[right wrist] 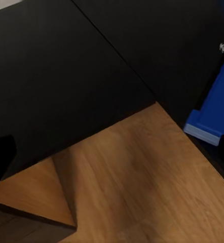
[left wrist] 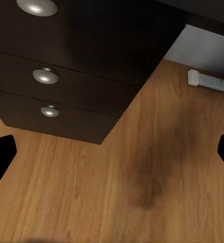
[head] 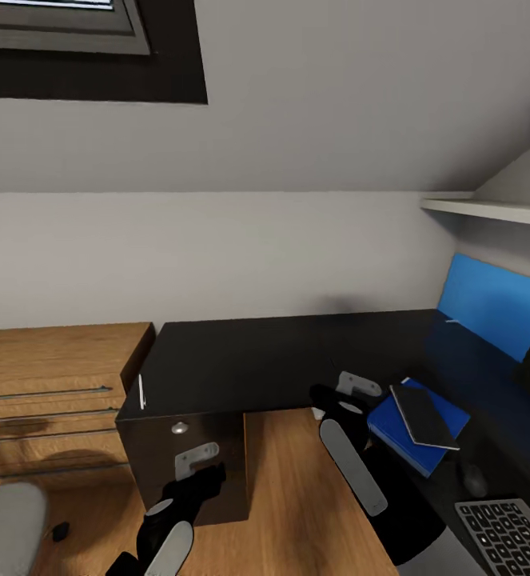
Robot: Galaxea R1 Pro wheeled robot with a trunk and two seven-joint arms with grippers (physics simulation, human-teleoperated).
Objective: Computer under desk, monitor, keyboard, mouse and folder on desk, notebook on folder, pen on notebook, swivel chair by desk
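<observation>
Notebook (head: 423, 416) lies atop the blue folder (head: 402, 440) on the desk (head: 272, 352) — both grippers spread wide.

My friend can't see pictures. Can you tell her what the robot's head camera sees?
A black L-shaped desk holds a dark notebook stacked on a blue folder, with a keyboard nearby. A thin white pen lies at the desk's far left edge, and both robot arms hang above the wooden floor.

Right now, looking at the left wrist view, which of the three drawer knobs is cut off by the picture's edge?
The largest knob, on the uppermost visible drawer; the middle knob and smallest knob show whole.
</observation>
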